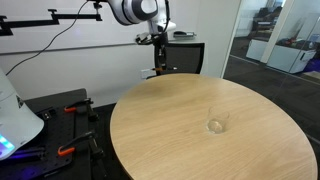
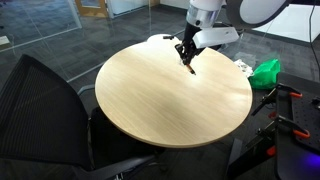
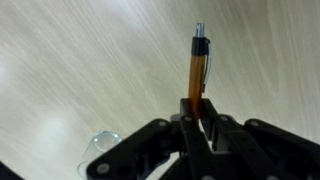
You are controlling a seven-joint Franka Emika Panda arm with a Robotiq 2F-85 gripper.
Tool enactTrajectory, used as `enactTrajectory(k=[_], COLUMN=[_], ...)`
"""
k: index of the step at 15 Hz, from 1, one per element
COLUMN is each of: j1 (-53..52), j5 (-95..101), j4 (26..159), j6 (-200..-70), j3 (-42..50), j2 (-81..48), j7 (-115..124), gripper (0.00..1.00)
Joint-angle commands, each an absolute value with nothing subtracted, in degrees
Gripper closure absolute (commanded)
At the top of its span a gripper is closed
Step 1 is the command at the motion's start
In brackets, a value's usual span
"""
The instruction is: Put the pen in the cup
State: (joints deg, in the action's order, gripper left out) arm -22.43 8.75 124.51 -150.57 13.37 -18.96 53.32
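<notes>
**Pen gripped, cup not yet reached**

Closest in the wrist view: the gripper (image 3: 197, 112), jaws closed on the middle of the pen (image 3: 199, 70). Holds it so that the orange barrel and dark tip stick out beyond the fingers, over the light wood of the round table (image 3: 60, 60). Just left of the gripper body, at the bottom edge of that view: the clear cup (image 3: 100, 143), empty as far as can be told.

By judgement, first half done: pen picked up and clear of the table. Left to do: carry it over the cup, line it up with the mouth, let go.

Farther out, in an exterior view: cup (image 1: 215, 125) near the middle of the table (image 1: 150, 120), gripper (image 1: 158, 55) above the far edge, well apart from it. From the opposite side: gripper (image 2: 185, 52) well above the table (image 2: 150, 100), a black mesh chair (image 2: 40, 100) near left, something green (image 2: 265, 72) off to the right.

Hard to make out: the pen in the first exterior view, too small to separate from the fingers. Cup cut off by the gripper body and frame edge in the wrist view, and not findable at all from the chair side. Height of the pen tip above the wood: cannot tell.
</notes>
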Motion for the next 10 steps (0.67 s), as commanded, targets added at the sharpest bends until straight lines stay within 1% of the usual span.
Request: enactTrajectory(k=[1,3,5,6,7,10], j1=[-22.31,-20.6,-17.27,-16.33,-15.41,-14.46], j5=[19.92,25.25,25.66,25.44,25.38,25.22], j4=[126.79,126.47,128.0,125.3,125.42,125.42], j6=[-145.4,-142.32,-143.13,-143.55,-143.59,-143.62], j3=[14.89,13.72,10.1,9.36,8.37,7.54], j2=[-13.02,-11.25,-8.62,-12.44,-11.9,-12.38], j7=[65.4,70.82,65.61,68.09,67.81,67.71], gripper=[0.96,0.96,0.96,0.96,0.86,0.86])
